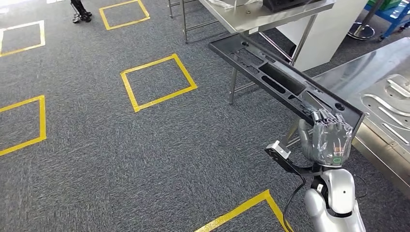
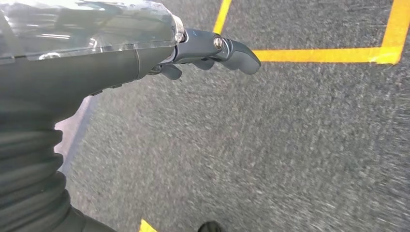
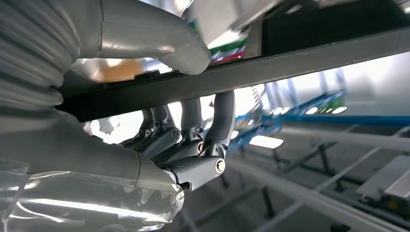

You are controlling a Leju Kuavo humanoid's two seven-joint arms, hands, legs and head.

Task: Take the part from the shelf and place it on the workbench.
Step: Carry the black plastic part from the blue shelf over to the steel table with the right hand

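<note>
A long black plastic part with slots and holes hangs in the air, slanting from upper left to lower right in the head view. My right hand grips its near end, thumb on one side and fingers on the other. In the right wrist view the part's dark edge runs between the thumb and the fingers. The steel workbench lies at the right, just beyond the part. My left hand hangs over the carpet with its fingers extended, holding nothing.
On the workbench lie silver stamped metal parts. A steel table with thin legs stands behind the black part. Yellow tape squares mark the grey carpet to the left and ahead. A blue frame stands at the far right.
</note>
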